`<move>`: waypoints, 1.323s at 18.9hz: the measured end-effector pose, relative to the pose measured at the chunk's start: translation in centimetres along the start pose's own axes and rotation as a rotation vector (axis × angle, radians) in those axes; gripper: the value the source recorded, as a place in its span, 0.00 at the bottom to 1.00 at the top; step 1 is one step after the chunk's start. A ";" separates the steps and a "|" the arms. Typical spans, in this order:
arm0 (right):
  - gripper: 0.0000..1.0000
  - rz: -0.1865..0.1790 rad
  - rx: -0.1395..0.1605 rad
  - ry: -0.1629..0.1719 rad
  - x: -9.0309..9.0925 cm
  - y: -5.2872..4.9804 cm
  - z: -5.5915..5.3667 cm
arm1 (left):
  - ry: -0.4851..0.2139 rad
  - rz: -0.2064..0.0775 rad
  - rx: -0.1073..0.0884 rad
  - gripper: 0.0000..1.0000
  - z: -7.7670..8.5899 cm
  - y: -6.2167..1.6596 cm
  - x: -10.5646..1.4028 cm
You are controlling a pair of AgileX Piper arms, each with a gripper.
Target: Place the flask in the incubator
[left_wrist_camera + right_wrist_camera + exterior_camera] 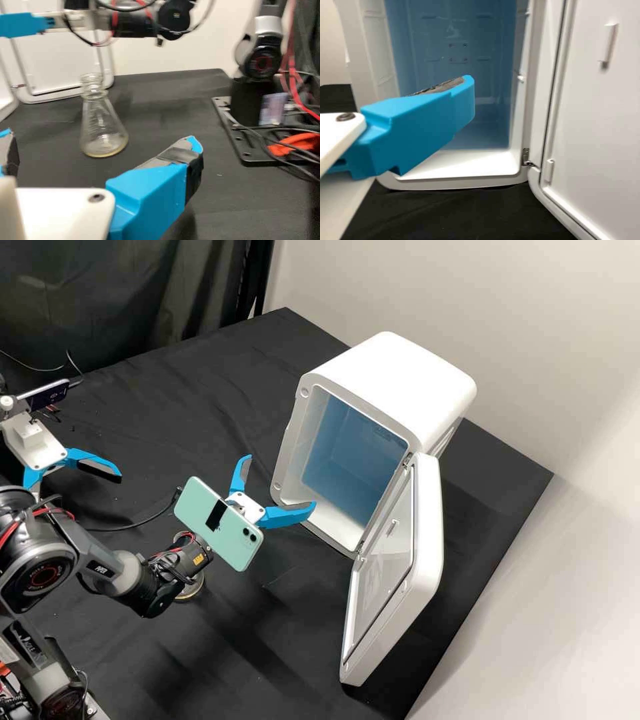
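— What's the right gripper (277, 485) doing?

— It's hanging just in front of the incubator (393, 377), with its fingers spread wide and gripping nothing. One fingertip is sitting by the lower lip of the opening. I can't tell whether it's touching.

— And beyond it?

— Straight ahead of it the blue chamber is showing. The door (400, 560) is standing wide open off to the gripper's right.

— Where's the flask (102, 120)?

— Behind that gripper and under its arm. It's standing upright on the bench (200, 387), outside the incubator.

— And the left gripper (73, 480)?

— It's hovering over the bench, well back from the incubator. Its fingers are also gaping wide and holding nothing. The flask is sitting ahead of it, apart from both fingers. The right arm is crossing just above the flask's neck, and the open door is showing farther on behind the flask.

— Anything else near the grippers?

— A phone (219, 513) is riding on the right arm's wrist, just behind its gripper. A cable (133, 523) is running along the right arm.
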 end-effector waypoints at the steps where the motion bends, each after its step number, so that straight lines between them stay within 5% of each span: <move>1: 1.00 -0.005 -0.004 0.003 0.0 -0.1 -0.1 | 0.021 0.009 -0.002 1.00 -0.5 0.18 0.0; 7: 1.00 -0.025 -0.019 0.023 0.1 -0.7 -0.5 | 0.156 0.057 -0.001 1.00 -4.2 1.26 -0.4; 11: 1.00 -0.029 -0.032 0.028 0.1 -0.8 -0.6 | 0.192 0.060 -0.002 1.00 -5.2 1.37 -0.9; 17: 1.00 -0.028 -0.037 0.028 0.1 -0.8 -0.6 | 0.175 0.057 0.009 1.00 -5.1 1.40 -0.9; 25: 1.00 -0.029 -0.037 0.029 0.1 -0.8 -0.7 | 0.126 0.108 0.020 1.00 -3.4 2.28 -1.7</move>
